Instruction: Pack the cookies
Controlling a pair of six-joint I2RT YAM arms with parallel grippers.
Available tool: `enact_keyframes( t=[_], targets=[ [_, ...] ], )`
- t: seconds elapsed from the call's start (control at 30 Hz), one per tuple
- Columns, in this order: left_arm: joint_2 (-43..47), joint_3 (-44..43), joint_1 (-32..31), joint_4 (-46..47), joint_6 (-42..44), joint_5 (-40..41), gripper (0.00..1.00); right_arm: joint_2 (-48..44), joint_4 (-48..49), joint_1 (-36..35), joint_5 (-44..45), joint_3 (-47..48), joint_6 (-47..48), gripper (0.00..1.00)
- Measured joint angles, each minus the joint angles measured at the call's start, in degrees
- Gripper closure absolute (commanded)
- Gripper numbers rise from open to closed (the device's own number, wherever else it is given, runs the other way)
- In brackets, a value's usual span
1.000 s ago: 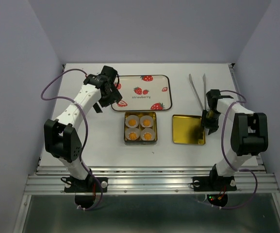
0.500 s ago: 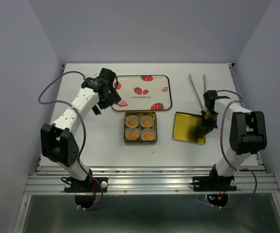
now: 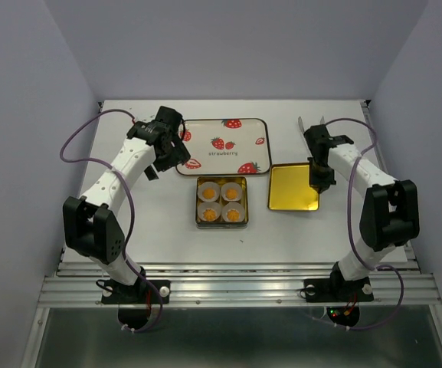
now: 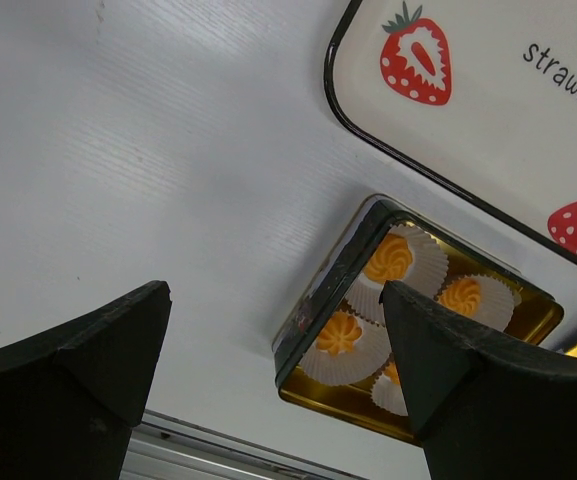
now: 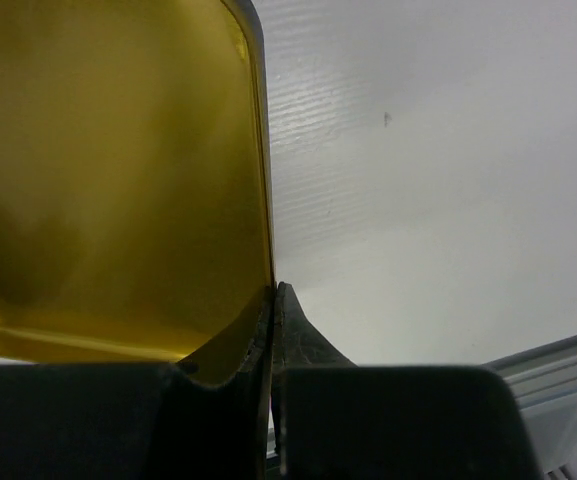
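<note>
We see four cookies (image 3: 231, 192), each in a white paper cup (image 4: 420, 262), sitting two by two in an open gold tin (image 4: 320, 296) near the middle of the table (image 3: 152, 222); just behind the tin lies a strawberry tray (image 3: 224, 130). The left hand (image 4: 273, 290) hovers over the table by the tray's left end, its fingers spread wide and holding nothing; the tin shows between them in the wrist view. The right hand (image 5: 272, 310) is pinched tight on the right rim of the gold lid (image 3: 289, 190), which sits just right of the tin, gold inside facing up; we cannot tell whether the lid rests on the table.
</note>
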State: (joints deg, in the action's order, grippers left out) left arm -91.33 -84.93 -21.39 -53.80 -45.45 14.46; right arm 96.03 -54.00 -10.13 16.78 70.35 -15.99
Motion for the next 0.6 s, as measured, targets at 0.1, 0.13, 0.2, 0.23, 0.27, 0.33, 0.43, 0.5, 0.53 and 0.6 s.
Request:
enact_keyframes(
  t=[0.1, 0.13, 0.2, 0.23, 0.27, 0.33, 0.43, 0.5, 0.53, 0.6],
  targets=[
    [0.15, -0.92, 0.00, -0.15, 0.55, -0.35, 0.01, -0.48, -3.39, -2.56, 3.02, 4.57, -2.08, 0.99],
    [0.37, -1.25, 0.00, -0.24, 0.72, -0.42, 0.01, -0.46, -4.74, -3.37, 3.80, 6.12, -2.82, 0.99],
    [0.66, -1.60, 0.00, -0.35, 1.07, -0.59, 0.01, -0.44, -7.43, -5.27, 5.42, 8.63, -4.00, 0.99],
    [0.83, -1.88, 0.00, -0.61, 1.22, -0.76, 0.01, -0.44, -8.55, -6.14, 5.86, 9.49, -4.55, 0.99],
    [0.94, -2.10, 0.00, -0.72, 1.33, -0.87, 0.01, -0.24, -10.86, -7.10, 6.21, 11.08, -5.42, 0.99],
    [1.09, -2.60, 0.00, -0.79, 1.53, -1.05, 0.01, 0.26, -14.84, -9.35, 7.10, 13.70, -7.19, 0.99],
    [1.20, -3.13, -0.02, -0.92, 1.73, -1.25, 0.01, 1.14, -18.67, -12.26, 7.93, 17.05, -8.87, 0.99],
    [1.20, -3.21, -0.02, -0.92, 1.92, -1.40, 0.01, 1.66, -19.82, -14.29, 7.85, 18.91, -9.81, 0.99],
    [1.20, -3.21, -0.02, -0.94, 1.99, -1.44, 0.01, 1.86, -20.09, -15.13, 7.63, 19.52, -10.32, 0.99],
    [1.20, -3.21, -0.02, -0.94, 2.14, -1.44, 0.01, 2.05, -20.65, -16.94, 6.86, 20.22, -11.74, 0.99]
  ],
)
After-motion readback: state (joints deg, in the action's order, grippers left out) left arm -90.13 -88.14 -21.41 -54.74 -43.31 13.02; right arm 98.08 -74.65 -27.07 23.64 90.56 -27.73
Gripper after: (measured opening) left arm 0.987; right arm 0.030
